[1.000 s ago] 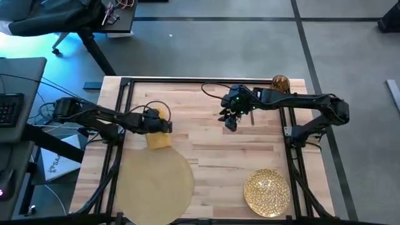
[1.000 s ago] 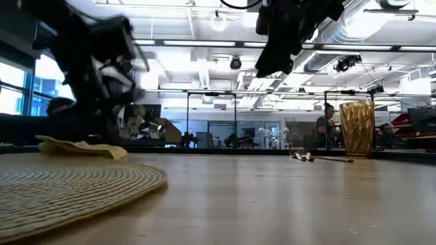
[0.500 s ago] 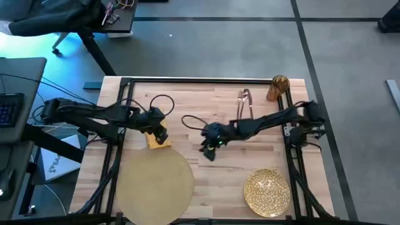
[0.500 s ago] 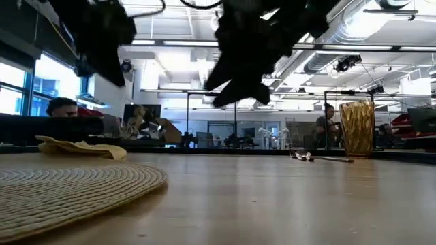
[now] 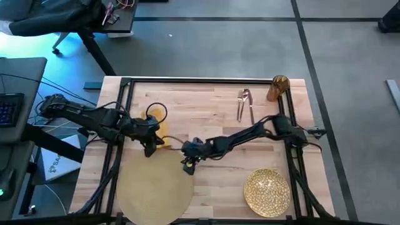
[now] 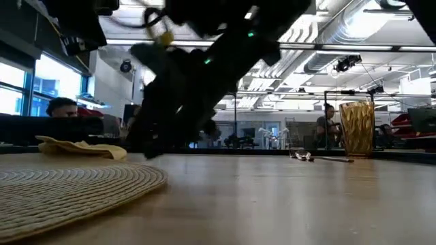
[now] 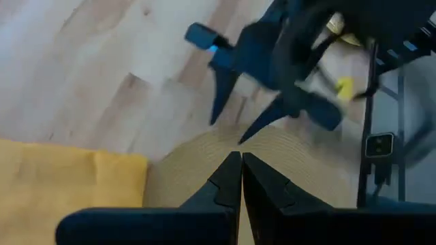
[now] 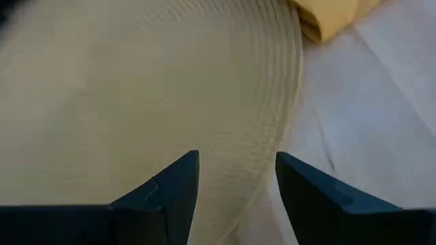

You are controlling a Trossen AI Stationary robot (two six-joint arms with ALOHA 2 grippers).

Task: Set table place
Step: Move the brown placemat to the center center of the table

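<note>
Two grippers are at work near the placemat's far edge. My right gripper is low over the rim of the placemat, fingers apart, with the woven edge lying between and ahead of them in the right wrist view. My left gripper hovers just beside the napkin, fingers together and holding nothing; the napkin lies on the table at the placemat's far edge, touching or slightly overlapping it.

Remaining items: the plate sits near the front right, well apart from the placemat; the cutlery and the glass are at the far right.

Hazards, as I judge them:
- The two grippers are near each other. Any crossing motion risks collision.
- Pinching only the thin placemat rim may let it slip or fold when dragged.
- Dragging the placemat may carry or rumple the napkin.
</note>
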